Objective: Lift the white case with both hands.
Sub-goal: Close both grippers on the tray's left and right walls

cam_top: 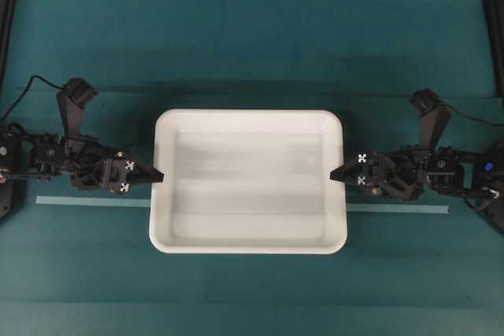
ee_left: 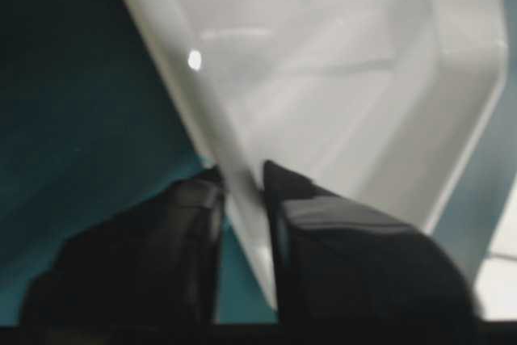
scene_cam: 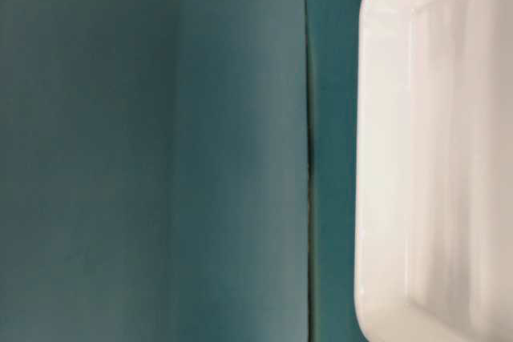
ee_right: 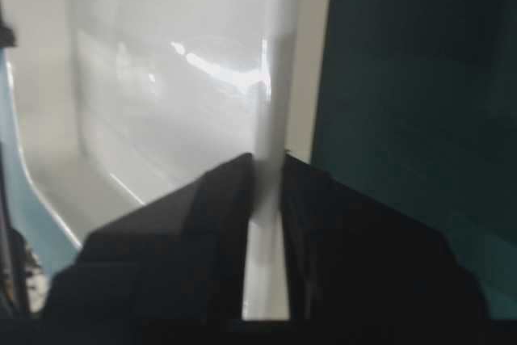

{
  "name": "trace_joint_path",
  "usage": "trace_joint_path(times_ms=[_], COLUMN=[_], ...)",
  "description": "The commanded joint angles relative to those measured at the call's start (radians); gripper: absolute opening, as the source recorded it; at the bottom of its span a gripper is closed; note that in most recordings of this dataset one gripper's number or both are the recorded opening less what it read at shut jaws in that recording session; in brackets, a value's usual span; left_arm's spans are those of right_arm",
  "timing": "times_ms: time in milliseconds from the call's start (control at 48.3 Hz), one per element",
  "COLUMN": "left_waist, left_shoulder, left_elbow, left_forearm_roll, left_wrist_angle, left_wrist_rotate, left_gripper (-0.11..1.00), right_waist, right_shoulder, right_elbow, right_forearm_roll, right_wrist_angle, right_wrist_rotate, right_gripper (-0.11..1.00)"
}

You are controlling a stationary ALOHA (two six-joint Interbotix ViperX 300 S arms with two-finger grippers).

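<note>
Teal cloth (cam_top: 252, 45) covers the whole tabletop, and a pale strip of tape (cam_top: 90, 202) runs across it at mid-height, passing under the work. Starting at nine o'clock in the overhead view, the left gripper (cam_top: 160, 175) reaches in level from its black arm, its pointed fingers closed on the short left rim of the white case (cam_top: 250, 181). Its wrist camera bears this out: one dark finger sits outside the flared lip and the other inside the wall, the thin white edge pinched between them.

At the centre of the table lies the white case itself, a wide, shallow, glossy tray, empty inside, its long sides running from nine to three o'clock. Whether it has left the cloth I cannot tell; from above it looks level, and the table-level view shows only two rounded corners, the side between them and part of the inside.

Over at three o'clock the right gripper (cam_top: 335, 175) mirrors the first, its fingers clamped on the opposite short rim, lip squeezed between them in its own wrist view.

To my eye the grasping step is done and the lift is what comes next. That calls for both arms to rise together at the same pace, keeping the tray flat and the spacing between them fixed, since a thin slick rim could slip out of a narrow pinch if one side leads.
</note>
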Motion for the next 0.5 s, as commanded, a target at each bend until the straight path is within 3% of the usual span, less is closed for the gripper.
trace_joint_path(times_ms=[0,290,476], left_waist=[-0.002,-0.002,-0.002], left_shoulder=[0.02,-0.014,-0.061], left_elbow=[-0.018,-0.032,-0.048], left_forearm_roll=[0.002,0.002,0.002], left_wrist_angle=[-0.005,0.002,0.044], left_wrist_rotate=[0.002,-0.017,-0.049], left_gripper=[0.11,0.11,0.1], right_waist=[-0.002,-0.002,-0.002], right_shoulder=[0.026,-0.018,-0.083], right_elbow=[-0.011,-0.009,-0.009], right_forearm_roll=[0.003,0.003,0.003], right_wrist_angle=[0.003,0.034,0.083], right_wrist_rotate=[-0.002,0.069,0.075], right_gripper=[0.11,0.11,0.11])
